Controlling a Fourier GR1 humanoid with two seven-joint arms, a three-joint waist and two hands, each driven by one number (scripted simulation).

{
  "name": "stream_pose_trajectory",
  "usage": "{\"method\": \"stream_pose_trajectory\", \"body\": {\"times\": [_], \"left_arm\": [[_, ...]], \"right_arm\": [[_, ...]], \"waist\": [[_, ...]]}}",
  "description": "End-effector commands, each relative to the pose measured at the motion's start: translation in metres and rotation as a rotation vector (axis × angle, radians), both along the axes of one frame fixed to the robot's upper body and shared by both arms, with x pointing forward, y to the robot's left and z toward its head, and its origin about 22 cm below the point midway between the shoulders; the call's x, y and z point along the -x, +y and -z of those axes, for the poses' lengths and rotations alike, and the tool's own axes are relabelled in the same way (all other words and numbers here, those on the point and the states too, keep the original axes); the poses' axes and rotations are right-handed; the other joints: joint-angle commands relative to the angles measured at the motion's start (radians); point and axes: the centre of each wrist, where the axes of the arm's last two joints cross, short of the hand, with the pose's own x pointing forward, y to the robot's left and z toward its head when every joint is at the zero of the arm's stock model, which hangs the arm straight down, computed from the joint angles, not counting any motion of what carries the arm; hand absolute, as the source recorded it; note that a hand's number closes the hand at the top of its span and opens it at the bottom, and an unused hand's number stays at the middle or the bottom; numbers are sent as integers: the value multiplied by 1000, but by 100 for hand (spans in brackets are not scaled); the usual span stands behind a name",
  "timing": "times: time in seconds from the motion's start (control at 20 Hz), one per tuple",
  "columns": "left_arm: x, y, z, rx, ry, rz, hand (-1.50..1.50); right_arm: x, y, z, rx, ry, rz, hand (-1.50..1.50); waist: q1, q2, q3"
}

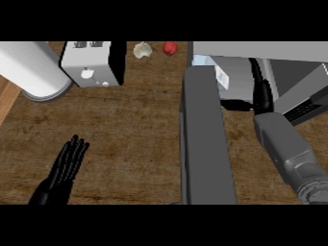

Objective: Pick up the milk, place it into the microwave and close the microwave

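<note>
The milk [223, 79], a pale carton, is seen inside the microwave [280, 53] at one o'clock, its door [205, 139] swung open toward six. The right hand [262, 93] is reached in beside the carton; whether its fingers pinch anything cannot be told. The left hand [63, 168] is rested at eight o'clock, fingers straight and together.

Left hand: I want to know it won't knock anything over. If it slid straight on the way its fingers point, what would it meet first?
The left hand points up the view, slightly right. Bare counter comes first, then probably the toaster, though height and depth are hard to judge.
</note>
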Motion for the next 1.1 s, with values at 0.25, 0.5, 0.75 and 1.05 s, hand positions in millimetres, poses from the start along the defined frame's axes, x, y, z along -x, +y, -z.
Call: {"method": "stream_pose_trajectory", "body": {"times": [0.25,0.5,0.75,1.05], "left_arm": [[12,-16,4,-6,17,39,-150],[1,-24,-5,-2,9,21,-150],[-3,-35,8,-21,11,36,-150],[-28,-24,-5,28,15,79,-150]], "right_arm": [[41,-31,43,-134,0,-48,-150],[62,-39,63,-257,43,-157,-150],[76,-30,78,-304,57,-196,-150],[123,-27,115,-505,11,-251,-150]], "waist": [[-27,-15,-1],[-43,-22,-2],[-61,-30,-4],[-80,-33,-4]]}}
